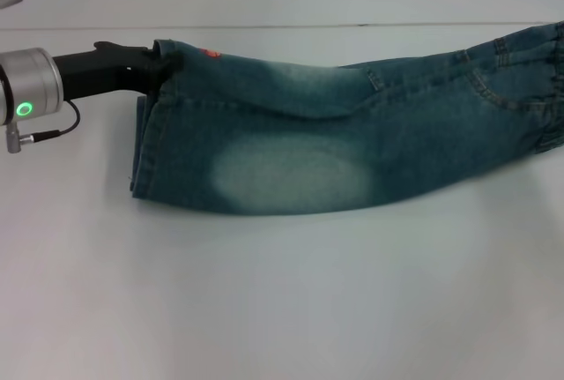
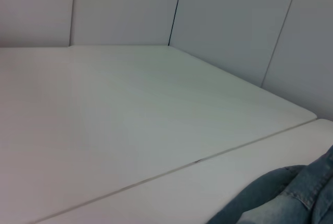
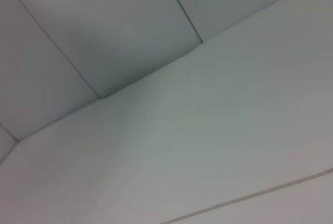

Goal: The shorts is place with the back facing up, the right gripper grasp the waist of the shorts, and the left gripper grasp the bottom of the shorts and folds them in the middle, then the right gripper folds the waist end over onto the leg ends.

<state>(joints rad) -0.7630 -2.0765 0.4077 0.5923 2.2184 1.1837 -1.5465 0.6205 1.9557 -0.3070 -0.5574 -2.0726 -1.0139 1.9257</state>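
- lying across the far half of the white bench (image 1: 282,309), denim shorts (image 1: 352,146) stretched left to right in the head view, already doubled along the middle so one leg sits over the other.
- judging from that single-leg outline: lengthwise fold looks done or nearly done; waist-over-legs fold not yet made.
- holding the far corner of the leg hem, left gripper (image 1: 159,70) at the left end of the cloth; black fingers closed on the denim there, tips buried in the fold.
- hem corner at that grip raised a little and tilted; rest of the hem edge drooping down to the bench.
- running roughly level across the head view, long axis of the shorts; leg ends pointing to the robot's left, waist end with its seams and pocket stitching pointing right and reaching the picture's edge.
- sagging slightly near the middle, far edge rising toward the waist end, so probably lifted at that side too.
- seeing nothing of the right gripper anywhere; right wrist view gives only bare bench and wall panels, so no telling its fingers' state or whether the waist is held.
- showing a bunched bit of denim in one corner, left wrist view otherwise bare bench.
- remaining, by this reading: settle the halved shorts flat, then carry the waist end leftward onto the hems.
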